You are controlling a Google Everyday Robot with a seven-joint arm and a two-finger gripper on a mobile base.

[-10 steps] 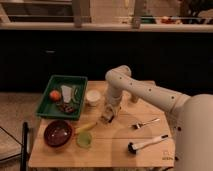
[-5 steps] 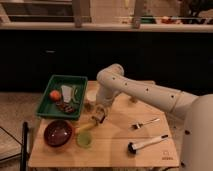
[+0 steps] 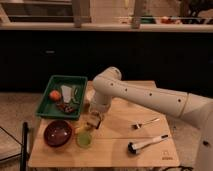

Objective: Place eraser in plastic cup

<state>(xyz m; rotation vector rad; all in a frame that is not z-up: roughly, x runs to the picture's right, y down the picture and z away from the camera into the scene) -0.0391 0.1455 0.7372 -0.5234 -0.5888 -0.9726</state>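
Observation:
My gripper (image 3: 93, 120) hangs from the white arm over the left middle of the wooden table (image 3: 125, 150). It is shut on the eraser (image 3: 94, 119), a small light tan block held well above the tabletop. The plastic cup (image 3: 84, 139), small and translucent yellow-green, stands on the table just below and left of the gripper, close to it. The eraser is above and slightly right of the cup's rim, not inside it.
A dark red bowl (image 3: 57, 133) sits left of the cup, with a small yellowish item (image 3: 80, 129) between them. A green tray (image 3: 52, 110) with an orange fruit (image 3: 54, 94) and other items is at back left. A fork (image 3: 145, 123) and a white-handled brush (image 3: 147, 143) lie right.
The arm has swung left and toward the table's front, carrying the gripper from the table's middle to a spot near the plastic cup. The arm now covers the white cup.

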